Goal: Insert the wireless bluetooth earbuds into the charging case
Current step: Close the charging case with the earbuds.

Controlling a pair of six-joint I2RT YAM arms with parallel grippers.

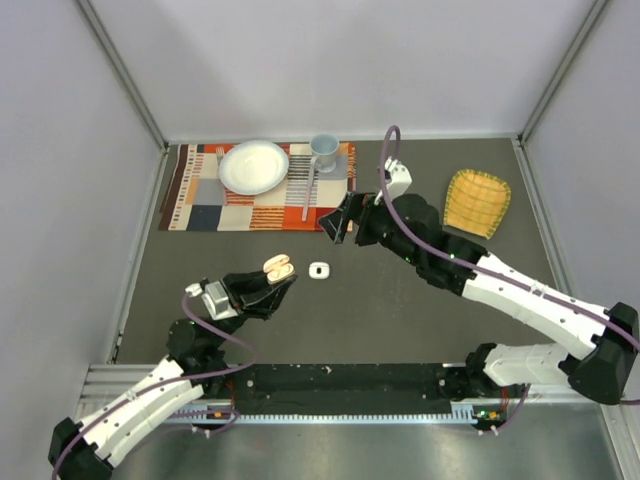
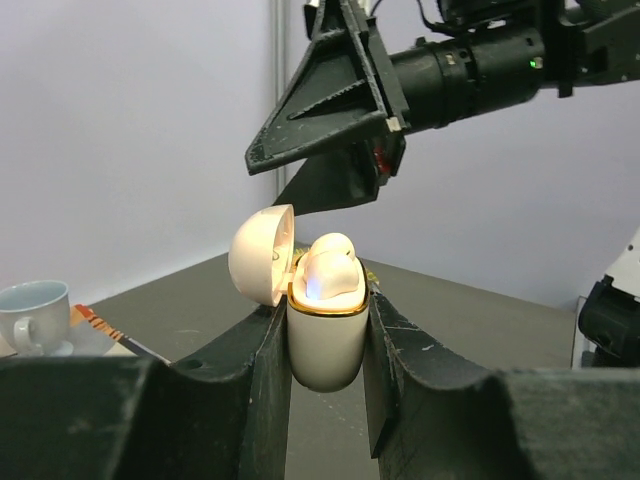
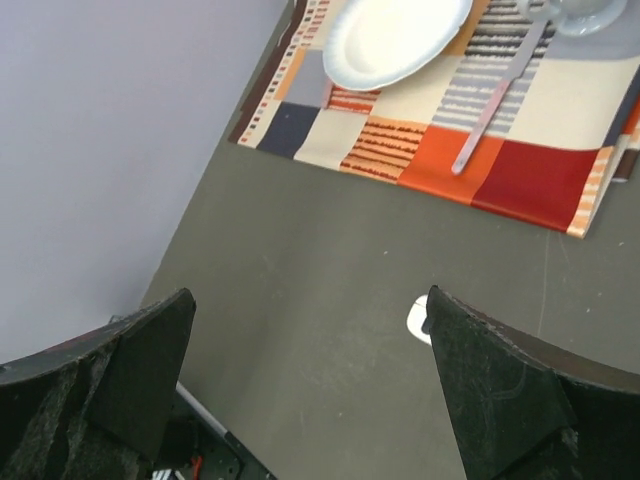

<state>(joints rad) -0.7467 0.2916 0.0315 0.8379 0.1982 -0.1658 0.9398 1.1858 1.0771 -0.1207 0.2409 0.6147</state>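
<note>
My left gripper (image 1: 280,283) is shut on a cream charging case (image 1: 278,267) and holds it above the table. In the left wrist view the case (image 2: 323,345) sits upright between my fingers, at the gripper's (image 2: 325,320) middle. Its lid (image 2: 262,255) is hinged open to the left. White earbuds (image 2: 330,270) rest in its gold-rimmed top, and a blue light glows there. My right gripper (image 1: 338,228) is open and empty, and hovers a short way from the case (image 2: 330,120). In the right wrist view the gripper (image 3: 308,300) looks down on bare table.
A second small white case (image 1: 320,271) lies on the dark table, partly behind my right finger (image 3: 418,318). At the back, a striped placemat (image 1: 205,215) carries a white plate (image 1: 253,166), a cup (image 1: 323,150) and a utensil (image 1: 308,195). A yellow woven dish (image 1: 477,202) lies far right.
</note>
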